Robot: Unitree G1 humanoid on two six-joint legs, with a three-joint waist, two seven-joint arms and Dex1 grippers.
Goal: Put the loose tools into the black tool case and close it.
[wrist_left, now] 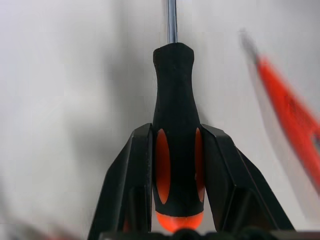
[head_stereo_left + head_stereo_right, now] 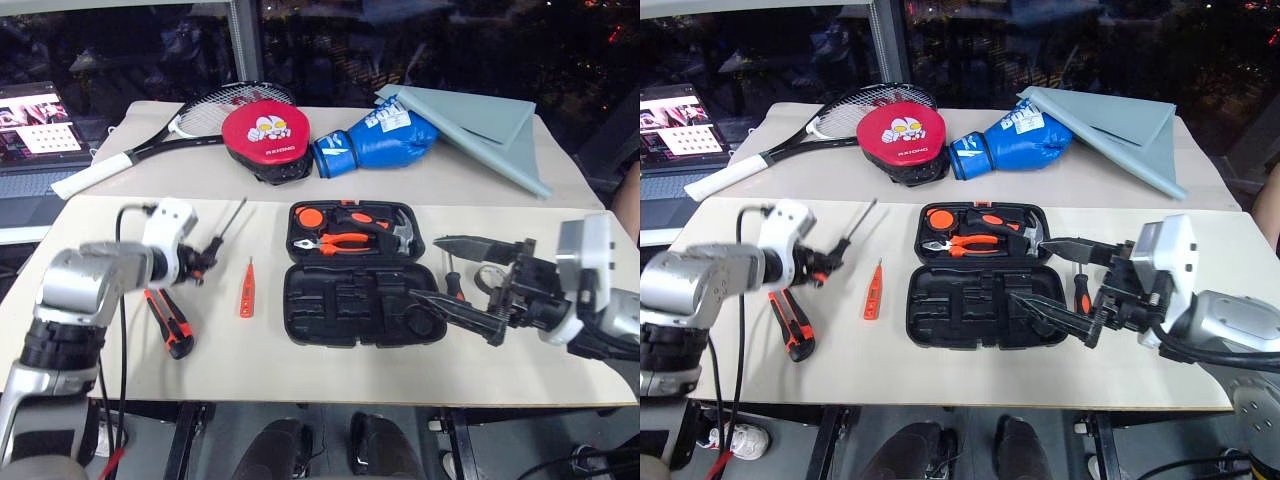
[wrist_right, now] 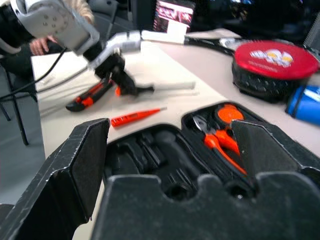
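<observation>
Dark windows fill the top of the frame, with a laptop (image 2: 35,125) glowing at the upper left. Two pale tables (image 2: 300,360) stand end to end. On the far one, in the upper middle, lie a tennis racket (image 2: 200,115), a red round pad (image 2: 262,140), a blue boxing glove (image 2: 375,140) and a folded grey cloth (image 2: 485,130).

On the near table, in the middle of the frame, the black tool case (image 2: 355,310) lies open. Its far half holds orange-handled pliers (image 2: 345,242) and a hammer (image 2: 395,232). Its near half shows empty dark slots.

At the left, the left gripper (image 1: 175,165) pinches a black-and-orange screwdriver (image 1: 175,125) by its handle, one finger on each side. The metal shaft points away toward the upper middle.

Below it on the table lies the orange-and-black knife (image 2: 170,322). Just right of that lies the slim orange tester (image 2: 246,290), between the knife and the case.

At the right, the right gripper (image 2: 465,280) hangs by the right end of the case with its fingers spread wide and nothing in them. A second screwdriver (image 2: 453,285) lies on the table under it.
</observation>
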